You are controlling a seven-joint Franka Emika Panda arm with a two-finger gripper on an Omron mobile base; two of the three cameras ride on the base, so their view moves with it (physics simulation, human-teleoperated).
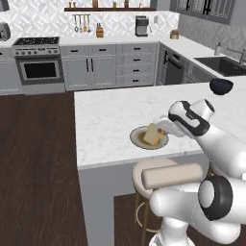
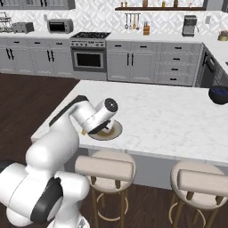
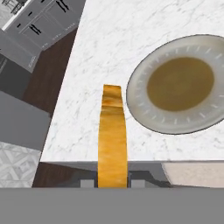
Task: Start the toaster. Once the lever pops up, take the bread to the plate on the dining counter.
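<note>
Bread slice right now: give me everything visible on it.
The golden-yellow square bread slice looks toasted, with a darker orange-brown crust along its edge. In the hand view it is seen edge-on, standing up from between the fingertips of the gripper, which is shut on it. From the left base view it hangs tilted over the round beige-grey plate on the white marble dining counter; whether it touches the plate I cannot tell.

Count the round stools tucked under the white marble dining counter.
2. One cushioned round stool stands below the beige-grey plate; a second stool stands further right along the counter. More may be out of frame.
</note>
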